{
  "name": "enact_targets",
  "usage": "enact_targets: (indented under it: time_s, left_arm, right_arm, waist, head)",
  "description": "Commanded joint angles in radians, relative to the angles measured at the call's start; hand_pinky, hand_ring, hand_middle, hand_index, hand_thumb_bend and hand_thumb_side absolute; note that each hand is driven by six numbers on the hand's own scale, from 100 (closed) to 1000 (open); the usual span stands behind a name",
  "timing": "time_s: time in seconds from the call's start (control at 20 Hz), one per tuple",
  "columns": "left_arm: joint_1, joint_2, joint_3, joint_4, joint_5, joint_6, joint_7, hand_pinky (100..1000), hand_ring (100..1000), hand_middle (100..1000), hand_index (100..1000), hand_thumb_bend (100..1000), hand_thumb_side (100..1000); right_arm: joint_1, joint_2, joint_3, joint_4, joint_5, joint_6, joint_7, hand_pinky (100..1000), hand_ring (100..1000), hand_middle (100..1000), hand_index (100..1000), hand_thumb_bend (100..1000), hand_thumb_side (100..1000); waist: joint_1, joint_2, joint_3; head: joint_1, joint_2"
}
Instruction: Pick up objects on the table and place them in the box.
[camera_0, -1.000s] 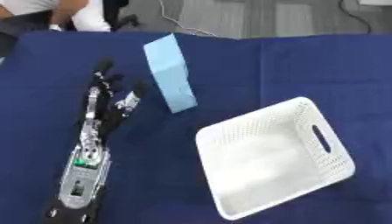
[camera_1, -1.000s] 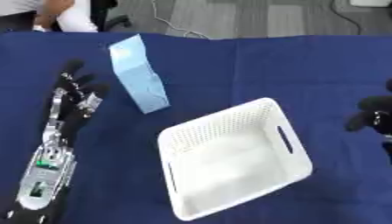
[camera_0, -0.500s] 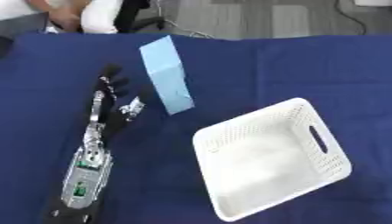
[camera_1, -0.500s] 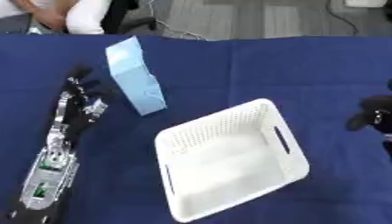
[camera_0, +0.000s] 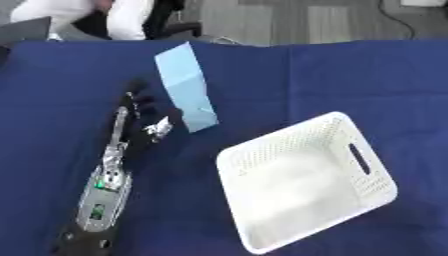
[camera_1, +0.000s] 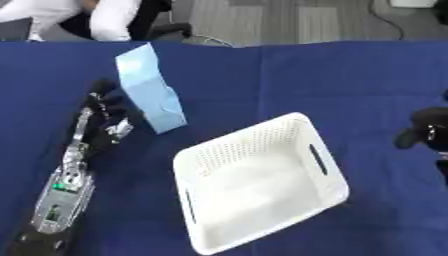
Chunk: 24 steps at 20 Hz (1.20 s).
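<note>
Light-blue box (camera_0: 187, 87) upper-center-left on blue tabletop (camera_0: 350, 80), long axis upper-left to lower-right. Left robot hand (camera_0: 140, 117) just beside it at frame left, fingers spread. White basket (camera_0: 306, 180) lower right, open room around. Right robot hand (camera_1: 424, 132) at right edge, fingers: can't tell.

Left hand (camera_0: 138, 116) lies stretched on the blue cloth (camera_0: 350, 80), fingers straight, just left of the light blue box (camera_0: 186, 86); only a narrow gap between them. White basket (camera_0: 302, 180) sits right of the box, open top unobstructed. Bare cloth between basket and right hand (camera_1: 426, 131) at the right edge. Far cloth behind the basket open.
</note>
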Motion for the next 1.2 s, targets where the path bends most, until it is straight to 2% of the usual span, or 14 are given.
enact_targets:
  time_s: [0.05,0.7,1.2]
  left_arm:
    - [-0.017,0.028,0.004,0.012,-0.007,-0.013,-0.005,753,818,875,1000,790,579]
    - [-0.075,0.065,-0.019,0.054,-0.006,-0.041,-0.039,753,813,872,1000,773,583]
    - [-0.109,0.134,-0.039,0.060,0.004,-0.074,-0.052,756,815,872,1000,775,557]
  right_arm:
    - [-0.010,-0.010,0.000,-0.014,-0.004,-0.122,0.126,714,832,885,874,100,783]
    - [-0.017,-0.010,0.006,-0.014,-0.008,-0.116,0.126,714,832,885,869,100,781]
    - [-0.008,-0.016,0.010,-0.014,0.002,-0.117,0.126,716,835,887,871,100,779]
  waist:
    - [0.000,-0.011,-0.004]
    - [0.006,-0.010,-0.019]
    - [0.013,-0.015,-0.018]
  head:
    - [0.007,-0.011]
    - [0.011,-0.021]
    - [0.010,-0.028]
